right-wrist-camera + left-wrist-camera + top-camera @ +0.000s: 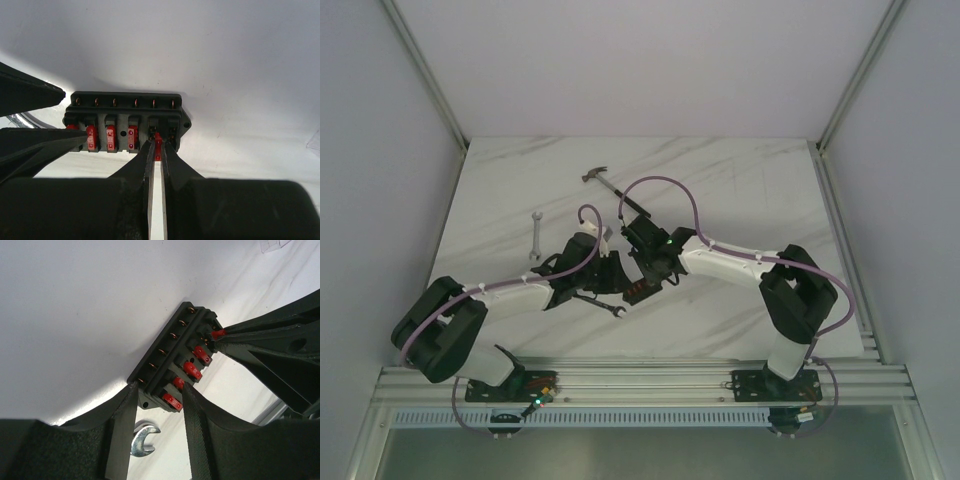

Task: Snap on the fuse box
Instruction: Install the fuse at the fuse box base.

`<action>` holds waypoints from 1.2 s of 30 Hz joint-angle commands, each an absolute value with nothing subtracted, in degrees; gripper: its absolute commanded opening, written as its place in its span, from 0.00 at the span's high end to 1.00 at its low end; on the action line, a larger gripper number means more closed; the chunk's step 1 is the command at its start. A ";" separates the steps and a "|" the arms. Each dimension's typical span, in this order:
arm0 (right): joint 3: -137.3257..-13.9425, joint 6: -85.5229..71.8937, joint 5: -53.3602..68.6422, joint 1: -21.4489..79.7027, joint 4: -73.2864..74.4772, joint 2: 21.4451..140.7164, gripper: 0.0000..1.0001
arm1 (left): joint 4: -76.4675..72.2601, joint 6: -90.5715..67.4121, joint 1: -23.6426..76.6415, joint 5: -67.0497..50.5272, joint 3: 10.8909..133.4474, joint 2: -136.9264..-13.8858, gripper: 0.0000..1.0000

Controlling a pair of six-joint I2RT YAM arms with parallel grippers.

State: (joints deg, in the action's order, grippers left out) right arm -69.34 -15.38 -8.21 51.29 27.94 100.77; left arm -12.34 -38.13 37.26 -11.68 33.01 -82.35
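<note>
The fuse box [165,352] is a small black box with a row of red fuses; it lies on the white table. It also shows in the right wrist view [125,107] and, mostly hidden, in the top view [636,291]. My left gripper [159,387] is part open at the box's near end, one finger on each side. My right gripper [158,145] is shut on a small red fuse [158,139] and holds it at the fifth slot of the box. In the top view the left gripper [615,278] and the right gripper [642,283] meet at the table's middle.
A wrench [142,440] lies on the table just beside the box, also in the top view [611,309]. A second wrench [535,235] lies to the left. A hammer [608,188] lies behind the grippers. The marble table [750,190] has walls on three sides.
</note>
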 commanded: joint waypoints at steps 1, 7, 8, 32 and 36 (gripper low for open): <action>-71.39 -16.01 -9.31 51.56 27.95 100.23 1.00 | -11.60 -38.30 37.18 -10.97 34.10 -83.03 0.52; -71.54 -15.81 -8.96 51.54 27.54 100.82 1.00 | -11.51 -38.42 37.22 -10.83 34.27 -83.89 0.55; -71.57 -15.78 -9.04 51.53 27.44 100.93 1.00 | -11.51 -38.45 37.18 -10.80 34.28 -83.96 0.55; -71.24 -15.56 -9.99 51.63 27.32 103.56 1.00 | -11.16 -38.43 37.02 -10.70 34.10 -84.54 0.59; -71.02 -15.56 -10.13 51.76 27.27 104.11 1.00 | -11.16 -38.58 37.00 -10.55 34.09 -84.54 0.60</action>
